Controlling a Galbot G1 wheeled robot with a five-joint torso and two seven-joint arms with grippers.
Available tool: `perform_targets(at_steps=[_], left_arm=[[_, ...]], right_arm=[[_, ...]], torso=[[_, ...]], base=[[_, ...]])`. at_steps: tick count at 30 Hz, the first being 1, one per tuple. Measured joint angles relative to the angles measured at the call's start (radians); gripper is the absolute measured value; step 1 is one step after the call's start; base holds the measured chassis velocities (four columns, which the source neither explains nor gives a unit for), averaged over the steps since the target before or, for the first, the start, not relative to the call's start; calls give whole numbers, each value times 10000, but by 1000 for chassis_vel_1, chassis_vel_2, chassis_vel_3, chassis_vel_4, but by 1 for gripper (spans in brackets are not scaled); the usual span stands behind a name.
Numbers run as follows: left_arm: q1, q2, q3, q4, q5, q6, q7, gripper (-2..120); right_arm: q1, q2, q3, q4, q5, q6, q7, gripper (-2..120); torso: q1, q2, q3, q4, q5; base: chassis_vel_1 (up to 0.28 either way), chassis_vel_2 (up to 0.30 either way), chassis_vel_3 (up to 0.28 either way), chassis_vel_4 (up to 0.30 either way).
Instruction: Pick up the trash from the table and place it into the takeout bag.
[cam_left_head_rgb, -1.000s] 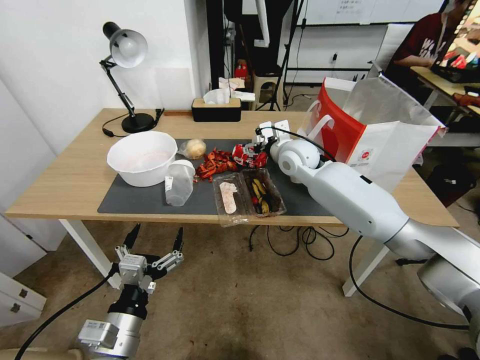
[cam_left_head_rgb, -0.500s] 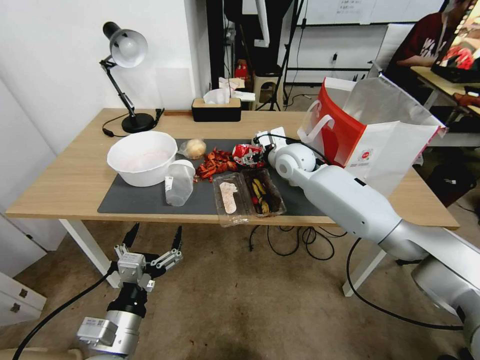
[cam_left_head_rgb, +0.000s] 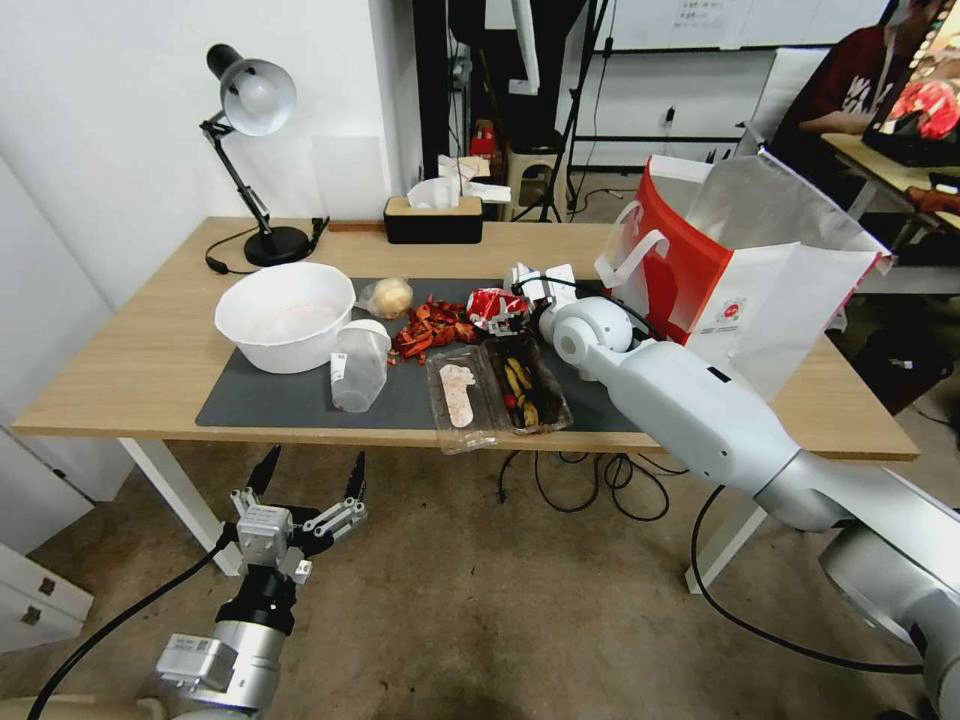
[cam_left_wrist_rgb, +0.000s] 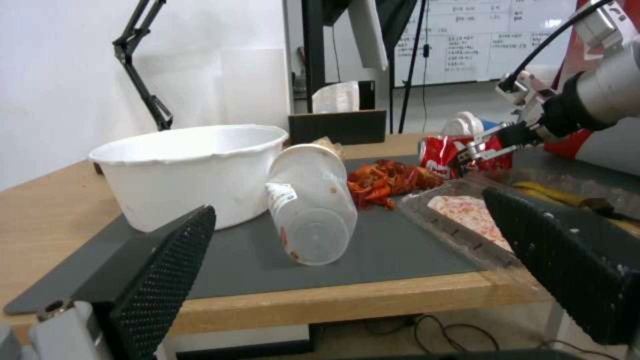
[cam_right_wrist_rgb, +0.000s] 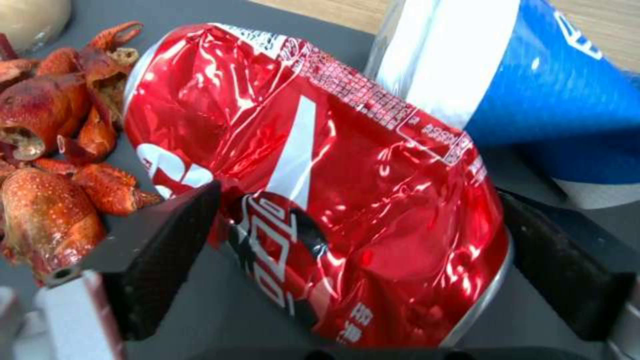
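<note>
Left gripper (cam_left_head_rgb: 305, 480): parked above and in front of the table's near edge, over the floor; fingers spread, holding nothing. Judged idle, kept out of the working arm's way.

Table (cam_left_head_rgb: 120, 370): light wood with a dark grey mat (cam_left_head_rgb: 270, 400) that carries nearly all the litter.

Clear hinged tray (cam_left_head_rgb: 497, 388): at the mat's near edge, lying open, with pink scraps in one half and dark and yellow leftovers in the other.

Clear plastic cup (cam_left_head_rgb: 358, 365): on its side, touching the white bowl (cam_left_head_rgb: 285, 315).

Crayfish shells (cam_left_head_rgb: 432, 327): a red heap mid-mat, just beside the can.

Plastic-wrapped yellowish ball (cam_left_head_rgb: 388, 296): right of the bowl, behind the shells.

Right gripper (cam_right_wrist_rgb: 360, 240): down on the mat, its two black pads astride the crushed red can (cam_right_wrist_rgb: 320, 200), one on either flank. Whether they already press it cannot be told; the stance reads as a pinch across the can's width.

Blue-and-white cup (cam_right_wrist_rgb: 527, 85): on its side, right against the can's far flank.

Takeout bag (cam_left_head_rgb: 760, 270): upright at the table's right end, mouth open with its foil lining showing, well placed to receive the can.

Black tissue box (cam_left_head_rgb: 432, 218): at the far edge.
</note>
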Motion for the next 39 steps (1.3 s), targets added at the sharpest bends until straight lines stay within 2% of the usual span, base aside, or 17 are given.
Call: perform_targets(at_steps=[3, 24, 39], left_arm=[[-18, -2, 8, 7, 1, -1, -12, 100], [-94, 3, 36, 11, 6, -1, -106, 100], [-87, -40, 178, -54, 51, -7, -167, 100]], right_arm=[[-45, -20, 7, -2, -37, 132, -19, 83], [-415, -255, -3, 624, -210, 480, -55, 38], [-857, -641, 293, 1264, -70, 559, -13, 38]], torso=[[-1, 1, -1, -6, -1], [-1, -1, 0, 1, 0], [2, -1, 1, 2, 1]], base=[[0, 0, 0, 0], [0, 0, 0, 0], [0, 0, 0, 0]])
